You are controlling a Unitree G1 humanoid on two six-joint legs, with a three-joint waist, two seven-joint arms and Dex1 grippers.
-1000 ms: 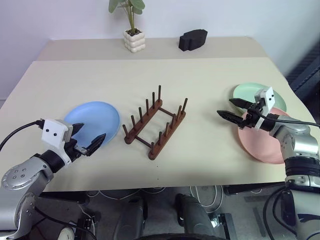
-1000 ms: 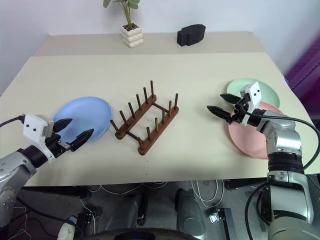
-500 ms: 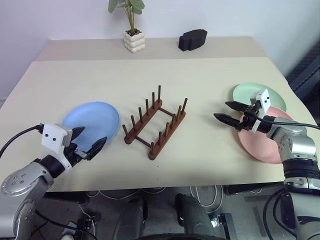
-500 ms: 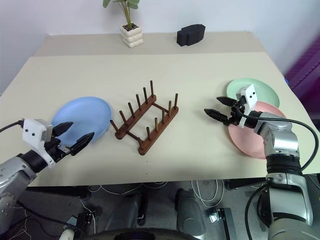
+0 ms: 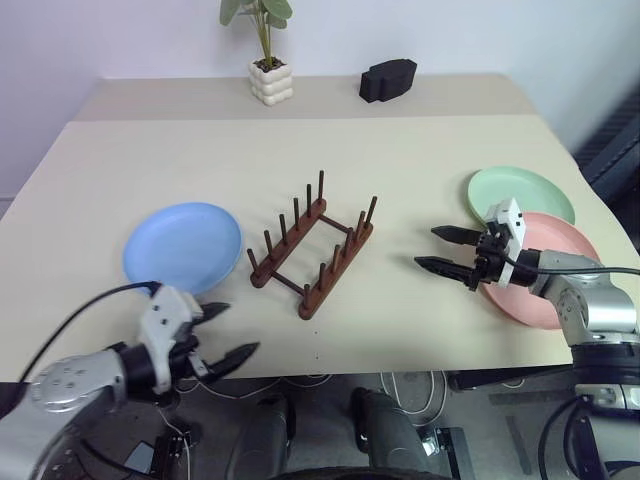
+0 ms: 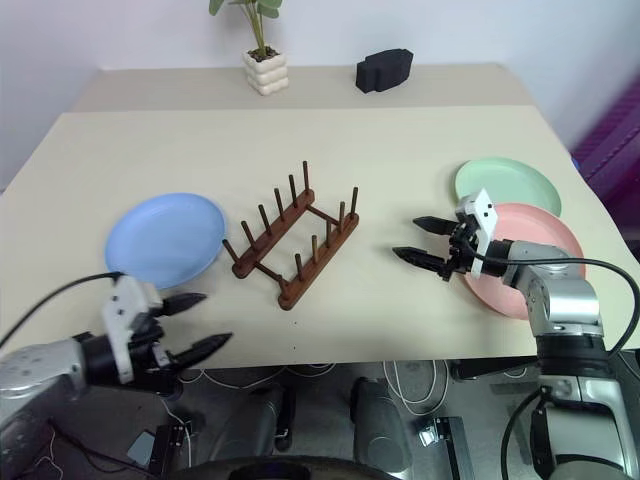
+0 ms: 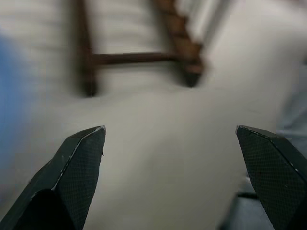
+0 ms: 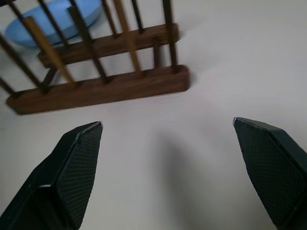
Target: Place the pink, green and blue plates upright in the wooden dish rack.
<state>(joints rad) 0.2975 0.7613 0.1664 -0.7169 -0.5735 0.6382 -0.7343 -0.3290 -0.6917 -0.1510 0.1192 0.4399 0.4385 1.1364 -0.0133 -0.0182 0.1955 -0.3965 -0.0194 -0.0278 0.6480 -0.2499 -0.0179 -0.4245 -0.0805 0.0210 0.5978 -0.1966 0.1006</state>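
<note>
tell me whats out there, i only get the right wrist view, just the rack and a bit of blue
Observer: The pink plate lies flat behind your right gripper, overlapping the green plate.
Operator: anything in the rack
Observer: No, the wooden dish rack holds nothing; the blue plate lies flat on the table.
Operator: left arm
Observer: The left gripper is open at the table's near edge, holding nothing.

Worktop (image 5: 420, 150): plain pale beige. Rack (image 5: 312, 257): dark reddish-brown wood. Plates: blue (image 5: 182, 246), mint green (image 5: 522, 192), pink (image 5: 545, 270), all solid, no pattern. Plant (image 5: 259, 20) green lvs, ribbed cream-white pot (image 5: 270, 82). Black block (image 5: 387, 79) at back. Both hands, left (image 5: 232, 333) & right (image 5: 440, 249): black fingers w/ fine mesh texture, white camera housings.
</note>
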